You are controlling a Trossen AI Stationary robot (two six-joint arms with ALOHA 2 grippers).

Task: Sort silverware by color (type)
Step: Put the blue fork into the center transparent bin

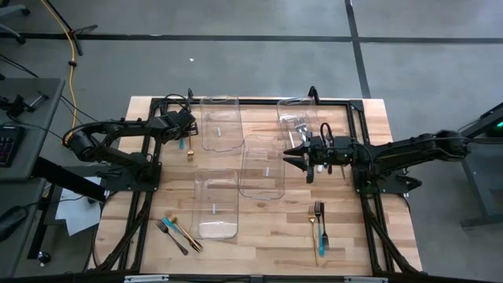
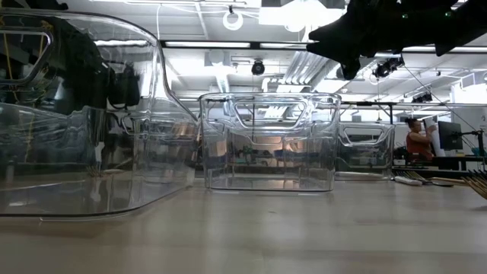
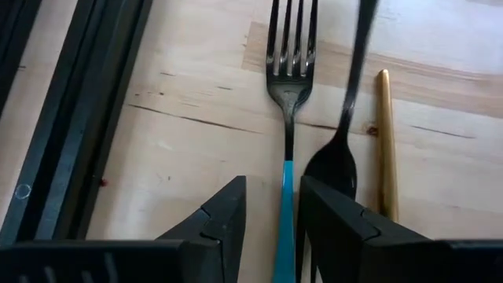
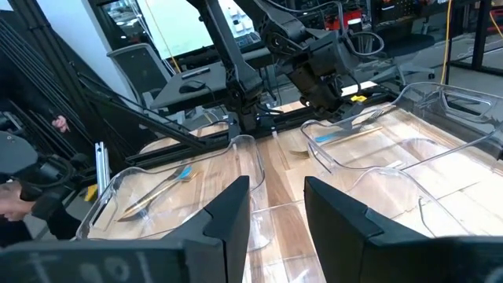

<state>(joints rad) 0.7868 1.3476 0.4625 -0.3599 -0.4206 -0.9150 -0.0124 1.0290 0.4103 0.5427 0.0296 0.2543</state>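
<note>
— Near the surface's point(image 1: 259, 236) far left corner, we find the left hand point(image 3: 273, 214) low, its fingers parted either side of a teal-handled fork point(image 3: 288, 118); contact we cannot tell.

— Beside that fork we note a black spoon point(image 3: 343, 149) and a gold handle point(image 3: 384, 141), all lying flat. And the right hand point(image 4: 277, 206)?

— It hangs above the clear bins point(image 1: 262, 167), fingers apart, holding nothing. More forks point(image 1: 318, 224) lie near the front right; others point(image 1: 177, 230) front left.
</note>
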